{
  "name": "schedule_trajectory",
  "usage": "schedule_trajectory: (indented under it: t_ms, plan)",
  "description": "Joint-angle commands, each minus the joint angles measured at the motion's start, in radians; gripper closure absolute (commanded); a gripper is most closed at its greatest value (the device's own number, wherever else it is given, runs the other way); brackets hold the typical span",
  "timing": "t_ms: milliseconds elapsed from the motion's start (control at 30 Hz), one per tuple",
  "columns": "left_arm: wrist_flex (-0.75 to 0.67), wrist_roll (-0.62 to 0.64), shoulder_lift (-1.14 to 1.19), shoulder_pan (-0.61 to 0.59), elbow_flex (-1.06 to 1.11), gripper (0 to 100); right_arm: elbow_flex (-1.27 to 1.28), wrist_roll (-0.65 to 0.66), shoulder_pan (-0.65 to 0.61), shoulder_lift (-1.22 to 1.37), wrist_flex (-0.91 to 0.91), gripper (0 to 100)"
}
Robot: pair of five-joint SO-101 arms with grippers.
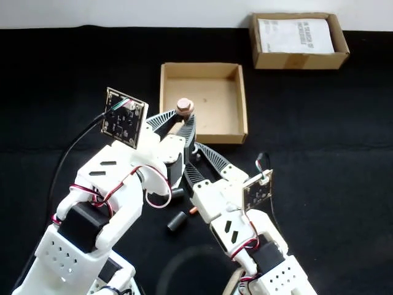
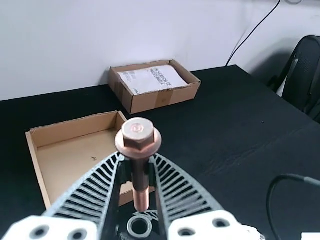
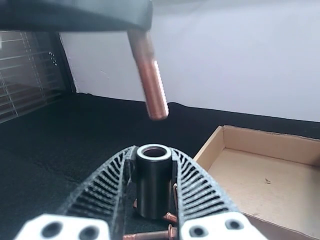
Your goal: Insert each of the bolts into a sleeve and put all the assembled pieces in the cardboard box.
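Bench [image 1: 344,153]: black cloth; I see both arms over its near half.
Cardboard box [image 1: 242,104]: open and shallow, just beyond the two claws; I see nothing assembled in it.
Second box [image 1: 299,60]: at the far edge, well apart, with a printed sheet inside.
Left claw [image 2: 136,160]: clenched on the bolt's shank, raised near the cardboard box's front wall.
Right claw [image 3: 154,152]: grasping a sleeve, directly beneath my left claw.
Sleeve [image 3: 152,185]: black, upright between the right claw's fingers, with its open mouth facing up.
Bolt [image 2: 137,150]: copper-coloured, upright with its head on top. Its threaded tip hangs just above the sleeve's mouth, not yet inside.
Loose sleeve [image 1: 177,221]: lying on the bench between the arms.
Loose bolts [image 3: 150,234]: lying on the bench under the right claw.
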Motion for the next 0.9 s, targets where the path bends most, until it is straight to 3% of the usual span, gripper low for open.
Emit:
schedule_trajectory:
  t_ms: [0, 700, 867]
  plan:
    - [0.002, -0.005, -0.002, 0.012, 0.022, 99, 0.136, 0.008, 0.001, -0.024, -0.016, 99.1]
    - [0.003, -0.061, -0.004, 0.031, 0.096, 99, 0.136, 0.009, 0.042, -0.024, -0.018, 99.1]
    - [-0.002, -0.084, 0.001, 0.084, 0.159, 98, 0.136, 0.009, 0.044, -0.024, -0.018, 99.1]
